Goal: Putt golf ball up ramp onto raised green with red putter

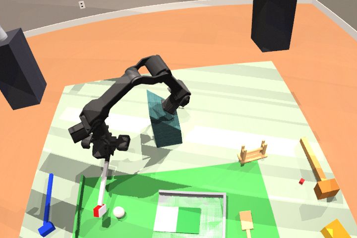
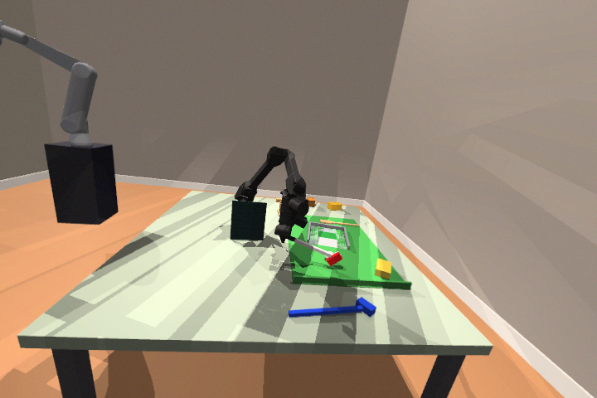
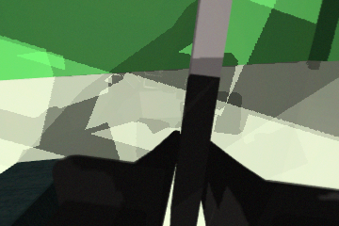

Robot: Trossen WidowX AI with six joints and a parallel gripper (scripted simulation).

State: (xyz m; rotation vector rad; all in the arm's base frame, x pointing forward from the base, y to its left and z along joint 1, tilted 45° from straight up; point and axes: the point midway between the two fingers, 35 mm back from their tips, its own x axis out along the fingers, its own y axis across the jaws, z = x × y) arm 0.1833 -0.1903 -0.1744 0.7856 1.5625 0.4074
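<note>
My gripper (image 1: 107,157) (image 2: 290,237) (image 3: 186,137) is shut on the dark grip of the red putter (image 1: 101,193) (image 2: 332,258) (image 3: 209,33). The putter reaches out with its grey shaft at a low slant over the left part of the green mat (image 1: 235,190) (image 2: 356,276). Its red and white head sits low on the mat. The white golf ball (image 1: 118,211) lies on the mat just right of the head, with a small gap. The raised green with its grey frame (image 1: 192,192) lies further right, with a white and green ramp patch (image 1: 176,218) inside. I cannot make out the ball in the exterior view.
A blue putter (image 1: 47,202) (image 2: 327,310) lies left of the mat. The teal block (image 1: 167,132) (image 2: 248,220) carries the arm's base. A wooden rack (image 1: 252,152), a wooden hammer (image 1: 318,171), a small red cube (image 1: 301,181), a wooden paddle (image 1: 246,220) and yellow blocks (image 1: 334,228) (image 2: 382,268) lie around.
</note>
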